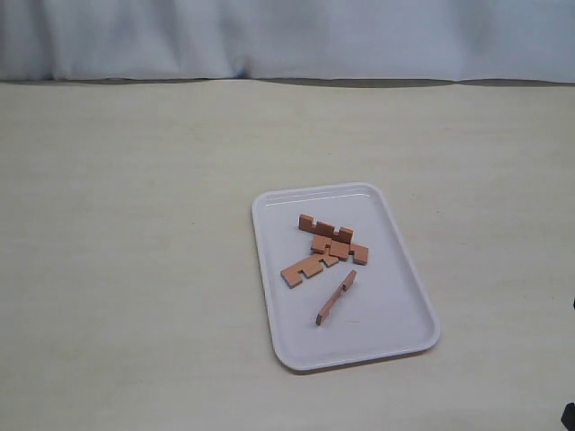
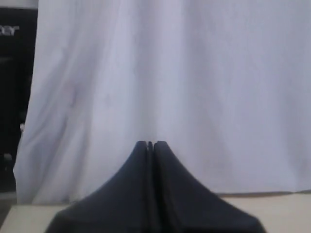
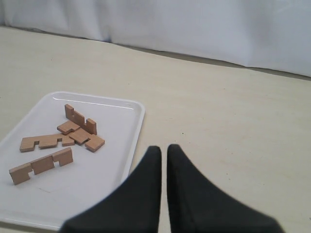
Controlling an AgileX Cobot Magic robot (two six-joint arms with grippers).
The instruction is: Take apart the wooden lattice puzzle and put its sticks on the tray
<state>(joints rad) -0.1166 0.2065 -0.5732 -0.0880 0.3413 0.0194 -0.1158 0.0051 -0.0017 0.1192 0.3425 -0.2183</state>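
Note:
The lattice puzzle is in pieces: four reddish-brown notched sticks lie loose on the white tray (image 1: 386,305). One stick (image 1: 325,226) stands on edge at the back, with two (image 1: 340,249) (image 1: 308,267) lying flat and touching just in front. The fourth stick (image 1: 336,297) lies apart nearer the front. The right wrist view shows the same tray (image 3: 112,165) and sticks (image 3: 80,119) (image 3: 41,163). My right gripper (image 3: 164,149) is shut and empty, held well above the table, away to the right of the tray. My left gripper (image 2: 150,143) is shut and empty, facing the white curtain.
A pale beige tabletop (image 1: 135,224) surrounds the tray. A white curtain (image 1: 287,36) hangs along the far edge. A dark bit of arm (image 1: 570,416) shows at the bottom right corner of the exterior view.

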